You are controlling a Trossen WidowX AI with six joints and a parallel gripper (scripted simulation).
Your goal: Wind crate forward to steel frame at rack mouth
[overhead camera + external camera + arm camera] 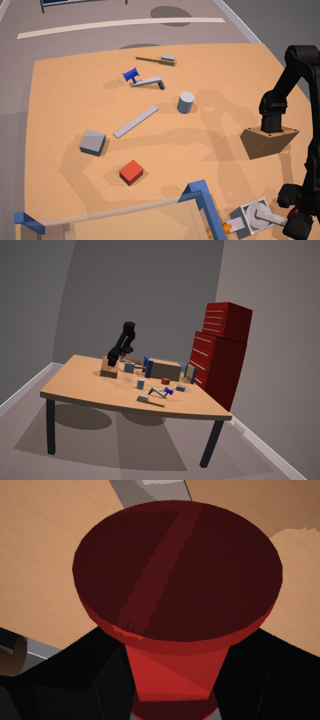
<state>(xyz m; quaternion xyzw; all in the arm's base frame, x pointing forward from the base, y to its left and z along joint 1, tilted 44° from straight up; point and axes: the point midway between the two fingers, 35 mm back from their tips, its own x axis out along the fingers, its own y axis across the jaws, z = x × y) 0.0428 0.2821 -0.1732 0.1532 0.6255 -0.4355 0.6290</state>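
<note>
The winch [242, 218] [129, 367] stands beside the mouth of the rack. The grey handle arm [273, 219] [125, 360] reaches out from above the centre of its drum; the square key is hidden. My gripper [293, 212] [171, 616] is shut on the handle's red knob [123, 354] [177, 570], out to the side of the winch. An orange strap [227, 228] [141, 367] runs from the winch through the blue frame [210, 211] [148, 369]. The tan crate [134, 219] [165, 370] looks flat behind the clear panels, close to the frame; whether they touch cannot be told.
A red block [131, 171], a grey block [93, 140], a flat grey bar [136, 121], a grey cylinder [185, 102], a crank with a blue knob [131, 74] and a brush [149, 59] lie on the bench. The arm's wooden base [266, 145] stands near the winch.
</note>
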